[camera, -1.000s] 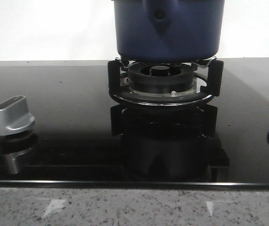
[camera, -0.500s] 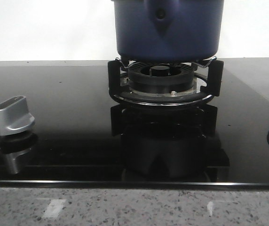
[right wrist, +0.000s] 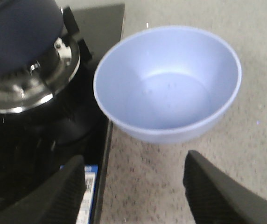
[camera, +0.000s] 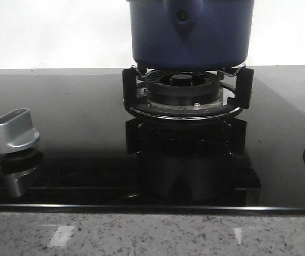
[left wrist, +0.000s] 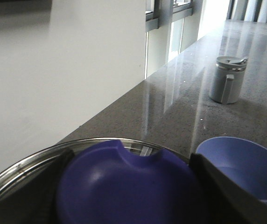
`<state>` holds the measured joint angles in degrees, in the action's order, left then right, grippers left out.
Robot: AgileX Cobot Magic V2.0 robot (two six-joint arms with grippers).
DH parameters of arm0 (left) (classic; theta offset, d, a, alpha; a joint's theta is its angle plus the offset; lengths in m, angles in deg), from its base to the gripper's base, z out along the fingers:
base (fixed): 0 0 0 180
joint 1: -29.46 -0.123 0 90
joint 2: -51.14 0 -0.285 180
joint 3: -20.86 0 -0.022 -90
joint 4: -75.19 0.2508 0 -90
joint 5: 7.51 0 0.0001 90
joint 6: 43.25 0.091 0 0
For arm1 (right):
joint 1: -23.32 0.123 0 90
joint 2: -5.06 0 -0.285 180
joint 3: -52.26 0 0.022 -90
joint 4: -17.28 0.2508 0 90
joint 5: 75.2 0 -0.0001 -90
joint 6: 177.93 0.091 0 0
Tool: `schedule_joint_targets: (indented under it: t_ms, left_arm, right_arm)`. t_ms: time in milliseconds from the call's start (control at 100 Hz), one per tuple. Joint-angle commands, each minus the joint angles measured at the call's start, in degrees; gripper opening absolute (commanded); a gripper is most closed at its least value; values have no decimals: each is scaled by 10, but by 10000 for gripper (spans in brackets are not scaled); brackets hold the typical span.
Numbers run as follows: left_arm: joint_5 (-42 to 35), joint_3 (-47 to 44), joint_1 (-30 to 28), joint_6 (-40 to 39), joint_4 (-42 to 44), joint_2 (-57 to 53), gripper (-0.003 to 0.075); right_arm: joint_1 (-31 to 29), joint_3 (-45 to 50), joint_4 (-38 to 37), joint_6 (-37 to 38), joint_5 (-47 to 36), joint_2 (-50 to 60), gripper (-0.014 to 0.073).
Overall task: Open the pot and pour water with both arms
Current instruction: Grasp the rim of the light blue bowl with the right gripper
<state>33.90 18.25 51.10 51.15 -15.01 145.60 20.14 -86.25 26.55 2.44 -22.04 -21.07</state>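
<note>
Your pot (camera: 190, 34) sits on the burner (camera: 183, 93) at the back of the black hob (camera: 78, 133). Your left gripper (left wrist: 126, 186) is closed around a blue knob (left wrist: 124, 184) on a glass lid (left wrist: 12, 179). Your right gripper (right wrist: 136, 189) is wide open and empty — it hangs above the counter (right wrist: 180, 186), beside a pale blue bowl (right wrist: 168, 84).

Pot (camera: 191, 32) on burner ring (camera: 183, 93), centre-rear of stovetop (camera: 78, 133); knob (camera: 15, 130) front left; bowl (right wrist: 168, 84) on surface (right wrist: 245, 154) right of stovetop.
</note>
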Motion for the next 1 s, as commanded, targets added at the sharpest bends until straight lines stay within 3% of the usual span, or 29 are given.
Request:
schedule_joint_targets:
  t_ms: [0, 280, 410, 540, 760, 990]
  left_arm:
    - [12, -25, -23, -7, -41, -65, 296]
    - [12, -162, -102, -6, -52, -203, 296]
    - [10, -190, -108, -5, -52, -247, 296]
    - [11, -195, -108, -4, -57, -264, 296]
    - [13, -196, -108, -2, -93, -265, 296]
    - [18, -196, -108, -2, -99, -265, 296]
  right_arm:
    - [1, -24, 4, 10, -17, -12, 411]
    - [1, -166, 2, 49, 38, -113, 411]
    - [1, -265, -59, 71, 100, -214, 411]
    - [-7, -339, -104, 86, 112, -307, 411]
    - [-42, -358, -111, 127, 93, -427, 411]
    - [-90, -358, -112, 154, 101, -477, 411]
